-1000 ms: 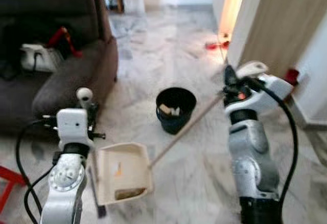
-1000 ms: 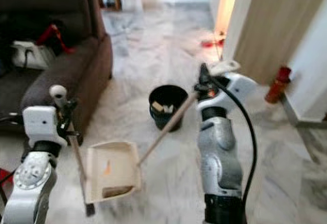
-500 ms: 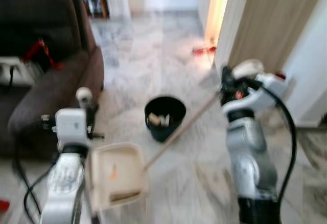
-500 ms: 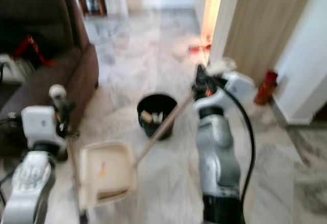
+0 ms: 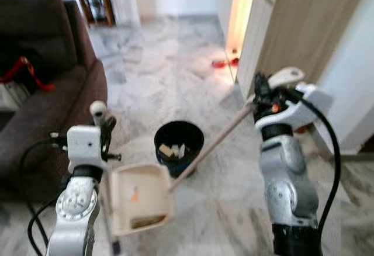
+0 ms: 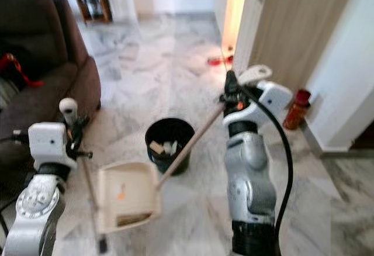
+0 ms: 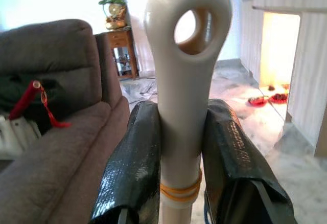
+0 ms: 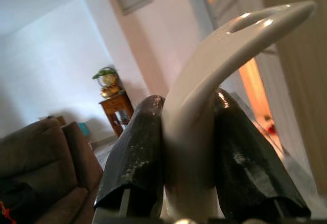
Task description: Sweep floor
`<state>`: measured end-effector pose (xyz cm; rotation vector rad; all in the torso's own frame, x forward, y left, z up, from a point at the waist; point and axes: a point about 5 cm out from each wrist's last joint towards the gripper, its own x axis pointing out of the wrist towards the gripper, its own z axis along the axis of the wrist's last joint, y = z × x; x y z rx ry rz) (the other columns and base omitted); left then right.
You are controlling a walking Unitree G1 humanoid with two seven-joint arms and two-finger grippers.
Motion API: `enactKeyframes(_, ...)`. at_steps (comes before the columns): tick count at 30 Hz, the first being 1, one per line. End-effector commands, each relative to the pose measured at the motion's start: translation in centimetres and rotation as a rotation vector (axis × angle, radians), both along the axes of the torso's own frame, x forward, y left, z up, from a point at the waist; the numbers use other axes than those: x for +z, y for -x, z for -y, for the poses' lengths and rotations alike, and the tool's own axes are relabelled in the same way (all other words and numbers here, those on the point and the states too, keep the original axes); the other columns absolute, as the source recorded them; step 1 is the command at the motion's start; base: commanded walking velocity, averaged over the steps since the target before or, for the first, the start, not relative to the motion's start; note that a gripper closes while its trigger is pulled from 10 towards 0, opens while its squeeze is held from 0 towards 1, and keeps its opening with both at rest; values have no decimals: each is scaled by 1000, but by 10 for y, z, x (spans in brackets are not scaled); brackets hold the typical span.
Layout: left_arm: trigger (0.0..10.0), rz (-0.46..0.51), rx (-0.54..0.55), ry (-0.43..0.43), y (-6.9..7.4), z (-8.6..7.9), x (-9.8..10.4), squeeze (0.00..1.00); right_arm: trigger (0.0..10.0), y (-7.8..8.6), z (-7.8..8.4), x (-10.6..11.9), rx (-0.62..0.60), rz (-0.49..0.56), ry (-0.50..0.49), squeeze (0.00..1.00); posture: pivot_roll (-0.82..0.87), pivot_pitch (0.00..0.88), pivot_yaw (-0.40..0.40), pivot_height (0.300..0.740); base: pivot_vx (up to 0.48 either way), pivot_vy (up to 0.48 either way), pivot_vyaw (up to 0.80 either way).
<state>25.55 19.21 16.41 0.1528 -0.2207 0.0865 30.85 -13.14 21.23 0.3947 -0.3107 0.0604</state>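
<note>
My left gripper (image 5: 100, 123) is shut on the white loop-topped handle (image 7: 185, 55) of a broom, and a cream dustpan (image 5: 140, 197) hangs low in front of me. The pan holds some debris along its lower edge and a small orange bit. My right gripper (image 5: 262, 94) is shut on the curved white top (image 8: 230, 45) of the dustpan's handle. The dustpan's wooden stick (image 5: 213, 142) slopes down to the left and ends at the dustpan's right side. A black bin (image 5: 178, 145) with scraps of rubbish inside stands on the marble floor just beyond the pan, behind the stick.
A dark brown sofa (image 5: 47, 110) with a red strap (image 5: 23, 69) on it stands along the left. A wood-panelled wall (image 5: 304, 28) and a red bottle (image 6: 295, 107) are on the right. Small red items (image 5: 225, 63) lie by the lit doorway.
The whole picture has shifted: the sofa has slid left and the bin now sits nearer the dustpan, so the camera moved. Both grippers keep their holds in the same pose.
</note>
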Motion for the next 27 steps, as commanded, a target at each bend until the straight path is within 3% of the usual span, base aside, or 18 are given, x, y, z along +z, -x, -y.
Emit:
enactKeyframes(1,10000,56,6,-15,2,-2,11,0,10000,4,-14,20,62,91,-54,0,48,12,14,740,356,0,0)
enactKeyframes(13,10000,64,14,-16,0,-3,13,0,10000,4,-16,30,58,137,-56,0,56,20,10,740,352,0,0)
enactKeyframes(16,10000,58,14,-20,0,-4,13,0,10000,7,-18,46,54,233,-17,0,55,21,13,740,355,0,0)
enactKeyframes(27,10000,54,12,-21,-3,-3,13,0,10000,7,-19,49,48,250,-36,0,60,34,13,740,352,0,0)
